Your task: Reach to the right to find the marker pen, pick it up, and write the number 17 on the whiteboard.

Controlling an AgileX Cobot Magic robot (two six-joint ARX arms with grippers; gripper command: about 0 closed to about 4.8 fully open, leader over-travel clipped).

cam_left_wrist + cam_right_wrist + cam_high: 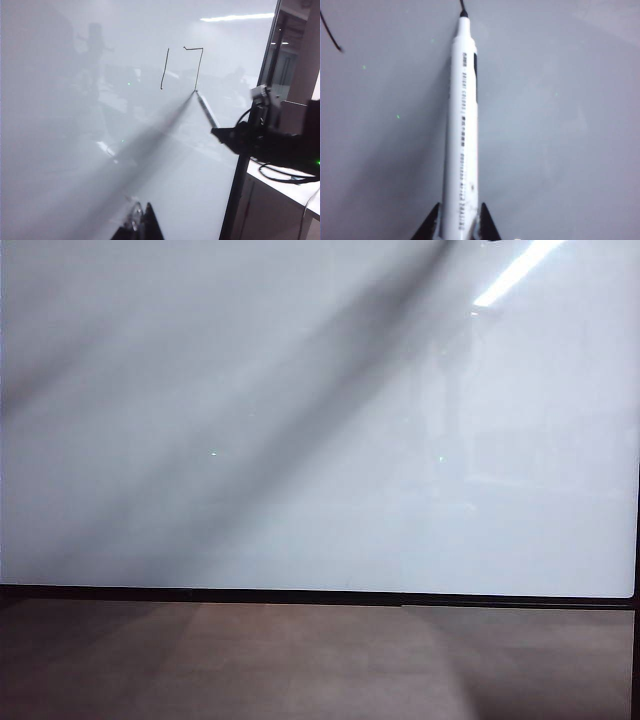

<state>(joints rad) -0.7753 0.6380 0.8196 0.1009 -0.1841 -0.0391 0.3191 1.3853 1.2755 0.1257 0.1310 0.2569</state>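
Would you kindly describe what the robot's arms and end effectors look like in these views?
The right end effector shows two black, pointed fingertips. In the left wrist view the right arm is black and angular, with thin black cables looping beneath it, a small grey block on top and a tiny green light. The left end effector shows dark pointed tips, one seemingly translucent.

White marker pen [461, 130], black strokes [182, 67], white whiteboard [300, 440].
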